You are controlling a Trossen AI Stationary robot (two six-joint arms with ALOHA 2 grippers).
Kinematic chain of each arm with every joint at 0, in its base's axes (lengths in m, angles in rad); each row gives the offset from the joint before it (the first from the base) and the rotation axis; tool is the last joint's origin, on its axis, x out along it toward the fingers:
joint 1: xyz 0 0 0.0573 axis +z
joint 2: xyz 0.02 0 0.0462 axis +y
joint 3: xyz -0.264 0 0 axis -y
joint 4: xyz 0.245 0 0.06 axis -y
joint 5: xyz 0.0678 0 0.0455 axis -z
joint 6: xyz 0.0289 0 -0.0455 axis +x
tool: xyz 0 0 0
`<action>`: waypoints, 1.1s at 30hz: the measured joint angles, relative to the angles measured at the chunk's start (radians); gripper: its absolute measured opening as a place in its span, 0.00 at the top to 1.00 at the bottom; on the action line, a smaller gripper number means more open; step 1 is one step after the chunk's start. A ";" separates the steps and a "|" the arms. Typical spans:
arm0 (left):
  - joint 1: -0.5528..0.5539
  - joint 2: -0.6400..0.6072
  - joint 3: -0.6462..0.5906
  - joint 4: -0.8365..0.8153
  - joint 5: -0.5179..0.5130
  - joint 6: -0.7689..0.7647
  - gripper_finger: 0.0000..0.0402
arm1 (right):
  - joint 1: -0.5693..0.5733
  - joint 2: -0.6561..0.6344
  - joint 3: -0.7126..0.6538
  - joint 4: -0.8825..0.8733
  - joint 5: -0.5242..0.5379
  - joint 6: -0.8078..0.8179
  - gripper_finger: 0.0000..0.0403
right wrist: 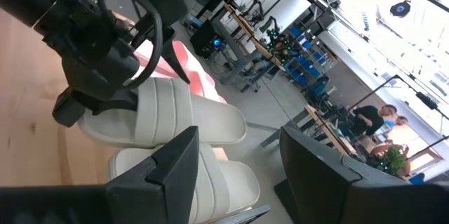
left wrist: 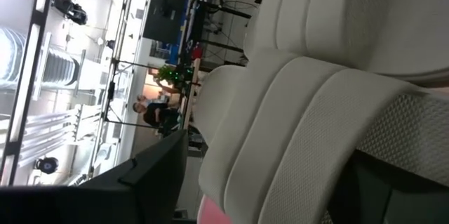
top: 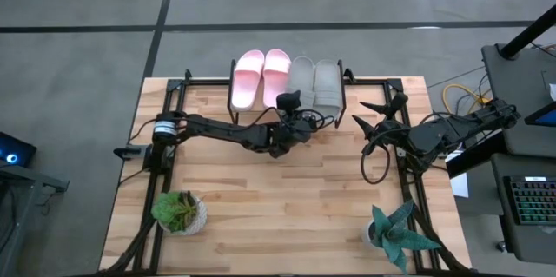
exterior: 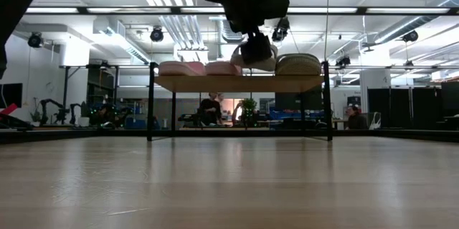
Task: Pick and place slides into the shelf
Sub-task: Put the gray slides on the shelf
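All four slides are sitting on the shelf (top: 347, 82) at the far edge of the worktop (top: 278, 216): two pink slides (top: 261, 77) side by side on the left, two grey slides (top: 314, 82) side by side on the right. Low view is confirming them resting along the plank top, none hanging off as far as can be seen.

Left end effector (top: 291, 103) is at the near end of the inner grey slide (top: 301, 80). Its fingers are standing wide apart and are holding that slide between them; the left wrist view is filled by the ribbed grey strap close in front.

Right end effector (top: 385, 110) is waiting over the right side of the worktop, near the shelf's right legs, fingers parted and empty.

Two potted plants (top: 180, 212) are standing at the near corners, clear of the work.

Judgement: no slide is lying loose on the worktop, but placing is not yet complete; what is remaining is settling and letting go of the inner grey slide, then backing the left arm away without dragging the grey slide off the plank.
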 joint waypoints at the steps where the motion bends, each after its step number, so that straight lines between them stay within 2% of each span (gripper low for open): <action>1: -0.001 -0.001 0.002 0.000 -0.001 0.001 0.33 | 0.000 0.000 0.000 0.000 0.000 0.000 0.53; 7: 0.006 -0.016 -0.003 -0.001 0.062 -0.008 0.33 | 0.000 0.000 0.000 0.000 0.000 0.000 0.53; 20: -0.001 -0.044 -0.004 -0.087 0.071 -0.007 0.33 | 0.000 0.000 0.000 -0.001 0.000 0.001 0.53; 26: 0.000 -0.046 -0.004 -0.085 0.119 -0.010 0.33 | 0.000 0.000 0.000 -0.030 0.000 0.041 0.53; 33: 0.000 -0.048 0.003 -0.078 0.140 -0.077 0.33 | 0.000 0.000 0.000 -0.042 0.000 0.053 0.53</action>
